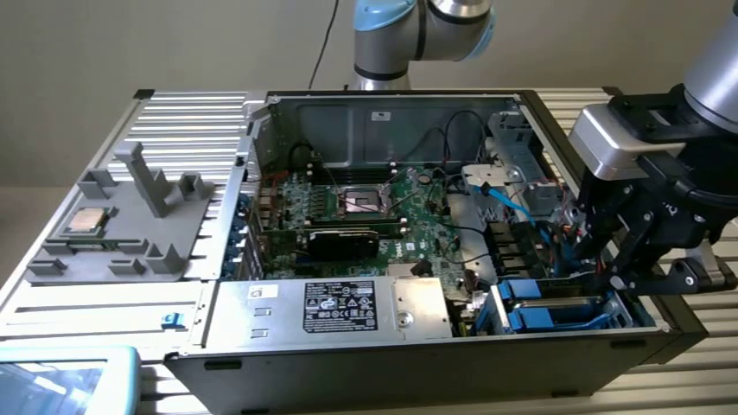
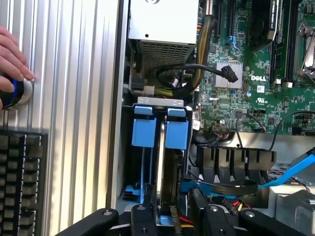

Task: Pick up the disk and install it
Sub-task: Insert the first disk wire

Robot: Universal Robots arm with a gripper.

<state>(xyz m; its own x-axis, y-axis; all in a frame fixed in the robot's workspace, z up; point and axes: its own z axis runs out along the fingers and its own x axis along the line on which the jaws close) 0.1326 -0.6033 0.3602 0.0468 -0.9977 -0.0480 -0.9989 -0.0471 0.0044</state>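
Judging by the exterior view, the pick-up is done and the install is far along: the disk (image 1: 551,313) sits in the drive cage (image 1: 628,322) at the lower right of the frame, with the gripper (image 1: 617,281) hanging right over it. The grey fixture (image 1: 127,229) at the left of the frame carries a CPU chip (image 1: 86,221). The power supply (image 1: 346,307) flanks the cage.

By the wrist view, the disk (image 2: 176,130) stands on edge in the cage, its blue tab level with the neighbouring carrier (image 2: 143,130); fully seated or not, I cannot tell. The gripper (image 2: 170,219) is at the disk's end; whether it clamps the disk or is loose of it I cannot tell. Black cables (image 2: 192,73) crowd the motherboard (image 2: 256,59) side. A hand (image 2: 12,59) rests on a button (image 2: 15,91) beside a keyboard (image 2: 22,182).
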